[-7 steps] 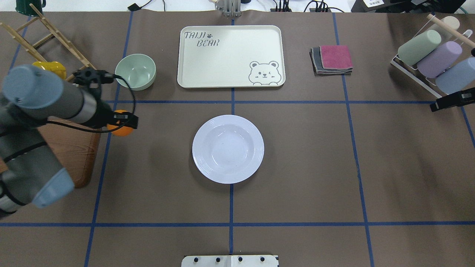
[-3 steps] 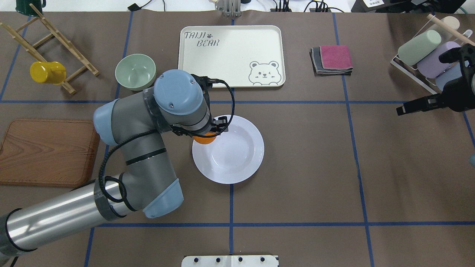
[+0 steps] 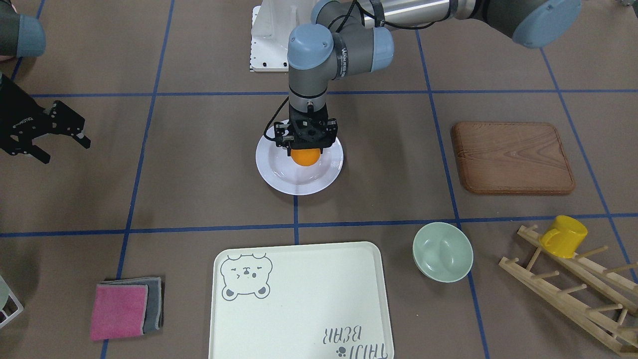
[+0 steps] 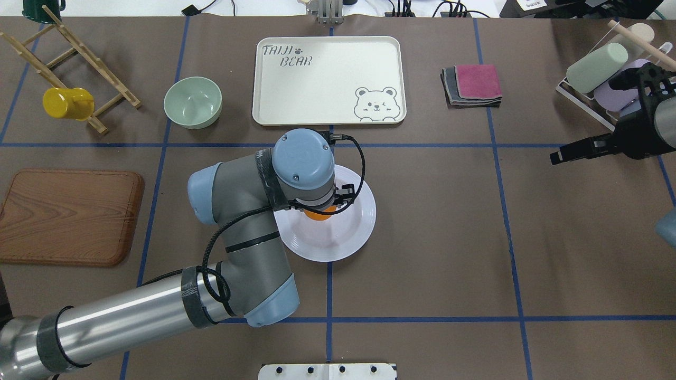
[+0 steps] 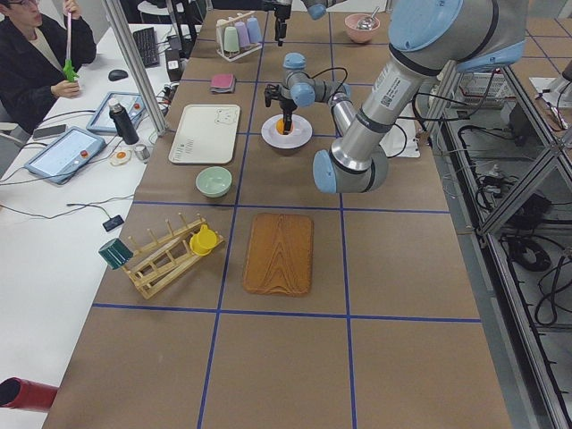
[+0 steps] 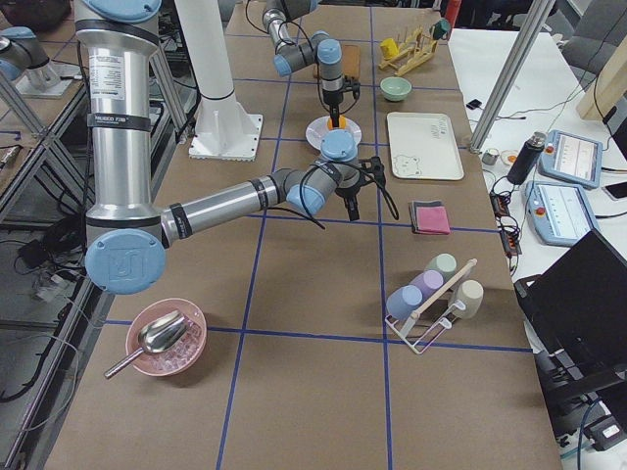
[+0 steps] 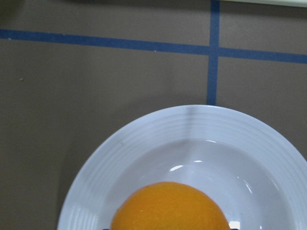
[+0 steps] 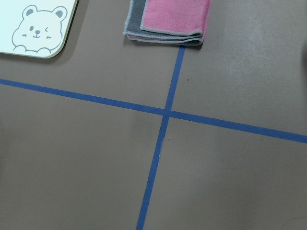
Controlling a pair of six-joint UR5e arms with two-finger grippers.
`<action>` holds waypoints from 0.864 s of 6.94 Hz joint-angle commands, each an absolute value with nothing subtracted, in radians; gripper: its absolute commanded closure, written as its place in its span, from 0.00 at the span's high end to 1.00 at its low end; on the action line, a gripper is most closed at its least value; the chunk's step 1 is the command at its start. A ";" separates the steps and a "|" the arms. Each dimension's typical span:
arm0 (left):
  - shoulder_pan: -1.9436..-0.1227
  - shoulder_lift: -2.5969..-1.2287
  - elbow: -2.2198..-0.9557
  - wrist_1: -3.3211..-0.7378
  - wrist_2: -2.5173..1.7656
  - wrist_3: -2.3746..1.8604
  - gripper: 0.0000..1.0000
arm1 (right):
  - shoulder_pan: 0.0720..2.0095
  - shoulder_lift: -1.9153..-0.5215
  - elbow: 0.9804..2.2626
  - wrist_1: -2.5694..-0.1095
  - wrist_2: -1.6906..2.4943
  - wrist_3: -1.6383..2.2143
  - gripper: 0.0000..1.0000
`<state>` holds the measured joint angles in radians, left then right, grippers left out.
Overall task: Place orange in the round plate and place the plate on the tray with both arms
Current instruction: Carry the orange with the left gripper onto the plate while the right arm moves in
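Observation:
The orange [image 3: 305, 156] hangs over the sunken centre of the white round plate [image 3: 299, 187], with my left gripper [image 3: 305, 145] shut on it from above. In the overhead view the wrist hides most of the orange [image 4: 317, 214], and the plate [image 4: 353, 232] shows around it. The left wrist view has the orange [image 7: 170, 207] low over the plate [image 7: 192, 153]; whether they touch I cannot tell. The cream bear tray [image 4: 327, 79] lies beyond the plate with nothing on it. My right gripper [image 3: 67, 151] hovers open far off to the side, holding nothing.
A pale-green bowl [image 4: 193, 102] and a wooden rack with a yellow cup [image 4: 67, 103] stand at the far left. A wooden board [image 4: 66, 216] lies at the left. Folded pink and grey cloths [image 4: 473, 84] and a rack of pastel cups [image 4: 607, 68] are at the right.
My left arm has carried the orange from beside the wooden board rightwards to over the plate's centre. The right arm has come a little further in from the right edge.

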<state>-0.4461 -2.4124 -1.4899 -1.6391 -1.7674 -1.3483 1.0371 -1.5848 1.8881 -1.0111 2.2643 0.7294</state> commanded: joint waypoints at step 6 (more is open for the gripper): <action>-0.501 -2.309 -1.666 -1.588 -1.788 -1.213 0.99 | 0.985 -1.519 1.896 -0.903 2.241 1.002 1.00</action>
<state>-0.4532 -2.3684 -1.5562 -1.6539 -1.7254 -1.3081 1.0051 -1.5371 1.8948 -0.9742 2.2594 0.8672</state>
